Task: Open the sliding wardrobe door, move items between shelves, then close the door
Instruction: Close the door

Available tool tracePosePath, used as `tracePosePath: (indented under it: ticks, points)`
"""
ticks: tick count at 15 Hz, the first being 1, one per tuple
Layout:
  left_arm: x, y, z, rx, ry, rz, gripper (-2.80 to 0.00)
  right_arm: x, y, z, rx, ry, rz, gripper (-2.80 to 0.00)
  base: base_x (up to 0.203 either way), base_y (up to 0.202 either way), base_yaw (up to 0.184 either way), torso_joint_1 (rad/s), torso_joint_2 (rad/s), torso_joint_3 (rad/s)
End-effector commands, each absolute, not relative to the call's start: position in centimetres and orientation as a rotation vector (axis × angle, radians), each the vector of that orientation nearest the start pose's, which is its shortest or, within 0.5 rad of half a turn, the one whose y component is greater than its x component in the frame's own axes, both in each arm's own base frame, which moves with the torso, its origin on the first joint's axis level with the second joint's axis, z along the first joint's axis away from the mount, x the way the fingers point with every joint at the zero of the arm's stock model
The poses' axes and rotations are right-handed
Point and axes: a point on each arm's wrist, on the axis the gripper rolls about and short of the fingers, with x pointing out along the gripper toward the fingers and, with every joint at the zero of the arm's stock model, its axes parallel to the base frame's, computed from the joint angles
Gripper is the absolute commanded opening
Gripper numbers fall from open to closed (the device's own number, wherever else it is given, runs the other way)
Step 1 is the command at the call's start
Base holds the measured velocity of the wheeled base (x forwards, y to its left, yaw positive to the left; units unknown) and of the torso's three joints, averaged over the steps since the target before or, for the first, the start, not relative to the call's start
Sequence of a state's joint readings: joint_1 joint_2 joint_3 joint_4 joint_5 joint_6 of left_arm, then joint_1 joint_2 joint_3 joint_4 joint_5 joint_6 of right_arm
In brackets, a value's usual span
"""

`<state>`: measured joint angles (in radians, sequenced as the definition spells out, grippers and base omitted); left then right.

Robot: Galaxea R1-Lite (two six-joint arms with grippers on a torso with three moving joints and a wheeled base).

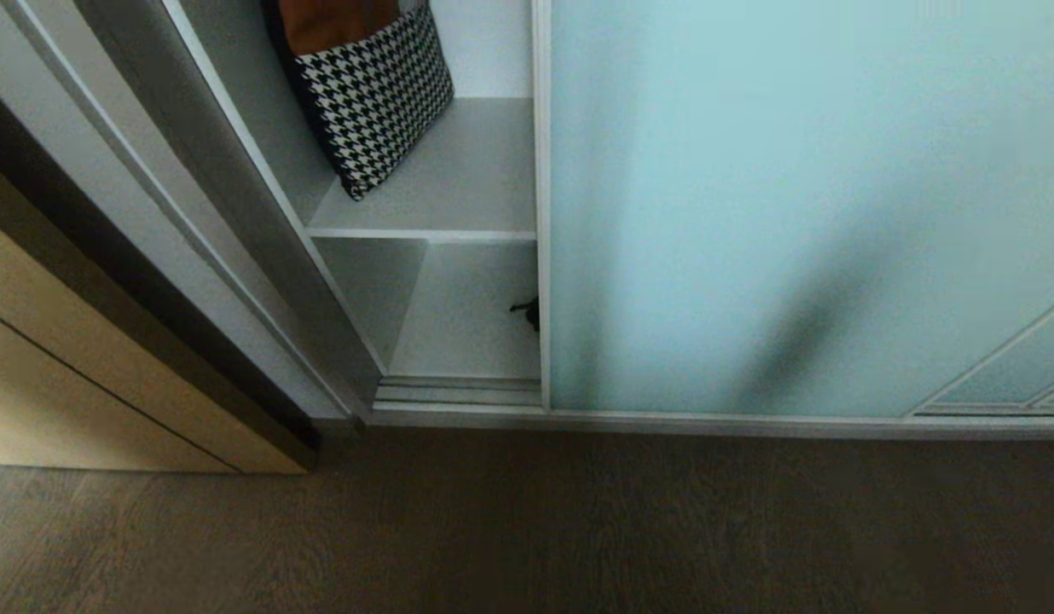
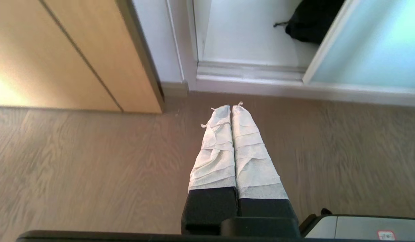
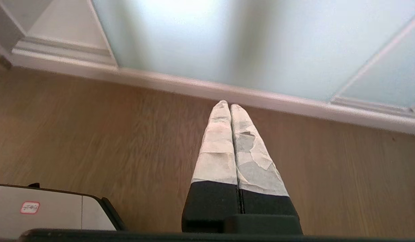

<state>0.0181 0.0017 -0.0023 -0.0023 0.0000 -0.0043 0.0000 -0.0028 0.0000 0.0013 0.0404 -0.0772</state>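
The sliding wardrobe door is standing on the right of the scene, covering most of the wardrobe front and leaving a narrow opening at its left edge. The left gripper is hanging low over the wood-grain floor, its white-wrapped fingers pressed together and holding nothing, and it is pointing toward the wardrobe's white bottom track. The right gripper is hanging likewise over the floor to the right, its wrapped fingers also lying closed against each other and empty, with its tips pointing at the foot of the frosted door. Neither gripper is touching the door or the track.

Farther in, through the opening, the black bag is lying on the bottom shelf, mostly hidden behind the door's left edge, with its small strap poking out to the left. One level up, a houndstooth cushion is leaning on the upper shelf, tilted against the wardrobe's left inner wall. Left of the wardrobe, a tan wood-grain panel is standing near the floor.
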Motion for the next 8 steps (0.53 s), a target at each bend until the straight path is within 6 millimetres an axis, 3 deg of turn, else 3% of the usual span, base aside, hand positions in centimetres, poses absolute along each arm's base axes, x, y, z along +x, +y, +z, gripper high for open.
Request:
tracePosePath:
  ticks: [1,6,8]
  points:
    - [-2.28,-0.04,7.66,-0.005,-0.002,0.018,-2.8,-2.29,0.09,7.53,-0.078,-0.002,0.042,-2.8,0.199,0.0,-0.002,0.002,0.0,0.002]
    - [-2.26,-0.04,7.65,-0.003,-0.002,0.018,-2.8,-2.28,0.09,7.49,-0.078,0.0,0.043,-2.8,0.196,0.0,0.001,0.004,0.0,0.003]
    - [-2.28,-0.04,7.64,-0.002,0.0,0.019,-2.8,-2.29,0.09,7.53,-0.078,-0.002,0.043,-2.8,0.126,0.0,0.003,0.007,0.0,0.002]
